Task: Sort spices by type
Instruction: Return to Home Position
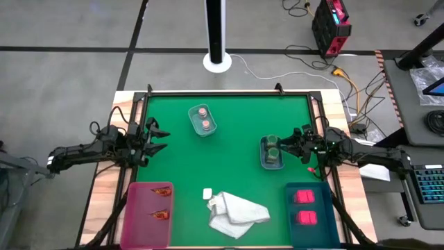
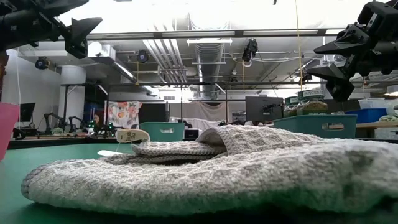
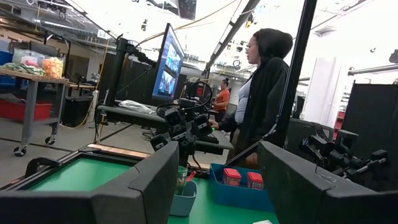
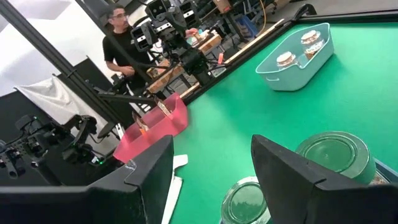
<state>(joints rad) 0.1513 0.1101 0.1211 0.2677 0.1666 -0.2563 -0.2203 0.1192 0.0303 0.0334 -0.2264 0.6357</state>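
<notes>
Spices (image 1: 205, 125) all in containers on the green desk (image 1: 229, 163), one kind to each. Two clear jars with pinkish tops (image 1: 202, 111) in a pale tray (image 1: 193, 118) toward the far middle of the desk. Stand upright, one behind the other. Two greenish jars (image 1: 272, 157) in a second pale tray (image 1: 263, 163) right of centre, lids up. Two bright red blocks (image 1: 304, 196) one behind the other in a blue bin (image 1: 326, 208) at the near right corner. Two red-orange packets (image 1: 161, 215) apart from each other in a pink bin (image 1: 139, 208) at the near left corner; cannot tell whether flat or leaning.

Right gripper (image 1: 286, 145) above the second pale tray. Hangs clear over the greenish jars and touches neither. Fingers (image 4: 148, 177) spread wide, nothing pinched, both green lids in sight beyond them. Left gripper (image 1: 164, 138) raised over the left side of the desk, aimed toward the middle, well apart from every container. Fingers (image 3: 140, 186) likewise spread, holding nothing.

White cloth (image 1: 236, 212) crumpled at the near edge between the pink bin and the blue bin, a small white tag (image 1: 207, 194) just beside its far corner. Beyond the right side of the desk, a person in a dark hooded top (image 3: 264, 93) near a monitor (image 3: 169, 65); beyond the left side, another person in a dark shirt (image 4: 121, 46).
</notes>
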